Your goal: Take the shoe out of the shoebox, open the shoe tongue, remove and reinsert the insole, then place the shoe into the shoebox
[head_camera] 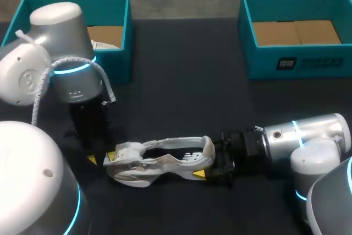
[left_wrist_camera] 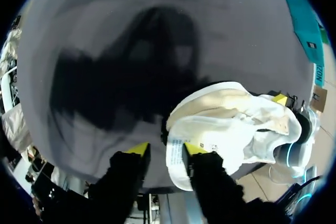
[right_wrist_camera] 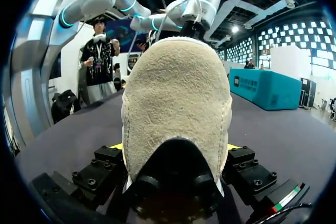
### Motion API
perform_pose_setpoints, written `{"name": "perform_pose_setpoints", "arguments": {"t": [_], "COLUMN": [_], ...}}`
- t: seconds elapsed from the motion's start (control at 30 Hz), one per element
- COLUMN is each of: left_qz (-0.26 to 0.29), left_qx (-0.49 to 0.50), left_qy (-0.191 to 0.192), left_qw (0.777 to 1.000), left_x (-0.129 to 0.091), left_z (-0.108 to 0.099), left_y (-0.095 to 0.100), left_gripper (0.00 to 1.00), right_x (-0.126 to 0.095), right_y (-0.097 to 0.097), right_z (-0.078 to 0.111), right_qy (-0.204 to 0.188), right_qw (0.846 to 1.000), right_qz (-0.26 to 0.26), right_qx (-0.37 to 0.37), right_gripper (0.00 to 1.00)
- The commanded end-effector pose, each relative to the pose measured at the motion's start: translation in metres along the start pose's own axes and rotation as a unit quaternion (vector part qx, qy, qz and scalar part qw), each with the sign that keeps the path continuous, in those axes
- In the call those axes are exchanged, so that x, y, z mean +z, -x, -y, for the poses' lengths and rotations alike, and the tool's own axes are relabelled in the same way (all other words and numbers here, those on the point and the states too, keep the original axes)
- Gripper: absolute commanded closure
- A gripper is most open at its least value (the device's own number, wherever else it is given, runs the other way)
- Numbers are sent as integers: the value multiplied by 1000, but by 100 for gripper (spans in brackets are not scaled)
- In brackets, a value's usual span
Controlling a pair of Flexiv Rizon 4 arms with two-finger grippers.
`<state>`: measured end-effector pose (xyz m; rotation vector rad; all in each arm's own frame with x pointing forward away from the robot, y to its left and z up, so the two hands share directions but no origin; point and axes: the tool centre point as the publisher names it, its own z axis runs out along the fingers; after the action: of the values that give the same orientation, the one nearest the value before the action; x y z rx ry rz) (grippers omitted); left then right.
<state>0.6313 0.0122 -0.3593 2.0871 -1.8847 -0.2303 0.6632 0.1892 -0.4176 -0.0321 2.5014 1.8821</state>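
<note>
A white and beige shoe (head_camera: 165,160) lies on the black table near the front, its heel towards my right arm. My right gripper (head_camera: 213,164) comes in from the right, shut on the heel. In the right wrist view the suede heel (right_wrist_camera: 176,93) fills the space between both fingers (right_wrist_camera: 105,161). My left gripper (head_camera: 104,158) points down at the shoe's front end. In the left wrist view its yellow tips (left_wrist_camera: 167,149) stand apart, and a white flap of the shoe (left_wrist_camera: 176,161) rests against one finger only. The rest of the shoe (left_wrist_camera: 231,124) lies ahead of it.
Two teal shoeboxes stand at the back. One (head_camera: 118,53) is at the left, partly behind my left arm. The other (head_camera: 297,61) is at the right, with a brown cardboard floor. Bare black table lies between them.
</note>
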Motion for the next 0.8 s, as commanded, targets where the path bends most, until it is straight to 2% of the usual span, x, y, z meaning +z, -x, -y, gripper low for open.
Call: {"name": "perform_pose_setpoints", "arguments": {"t": [0.03,0.17,0.47,0.53,0.67,0.73,0.77,0.8], "left_qz": [-19,-43,-72,-73,-56,-53,-45,-42], "left_qx": [17,39,103,136,215,246,269,298], "left_qy": [-33,-65,-98,-90,-72,-67,-61,-56], "left_qw": [999,996,987,984,972,965,960,952], "left_x": [-25,-54,-104,-115,-133,-138,-141,-145], "left_z": [-24,-36,-56,-61,-71,-74,-76,-79], "left_y": [15,17,-2,-7,-18,-21,-23,-25], "left_gripper": [24,11,15,17,27,39,53,61], "right_x": [1,1,1,1,1,1,1,1], "right_y": [0,0,0,0,0,0,0,0], "right_z": [-1,-1,-1,-1,-1,-1,-1,-1], "right_qy": [-3,-3,-3,-3,-3,-3,-3,-3], "right_qw": [1000,1000,1000,1000,1000,1000,1000,1000], "right_qz": [-1,-1,-1,-1,-1,-1,-1,-1], "right_qx": [0,0,0,0,0,0,0,0], "right_gripper": [100,100,100,100,100,100,100,100]}}
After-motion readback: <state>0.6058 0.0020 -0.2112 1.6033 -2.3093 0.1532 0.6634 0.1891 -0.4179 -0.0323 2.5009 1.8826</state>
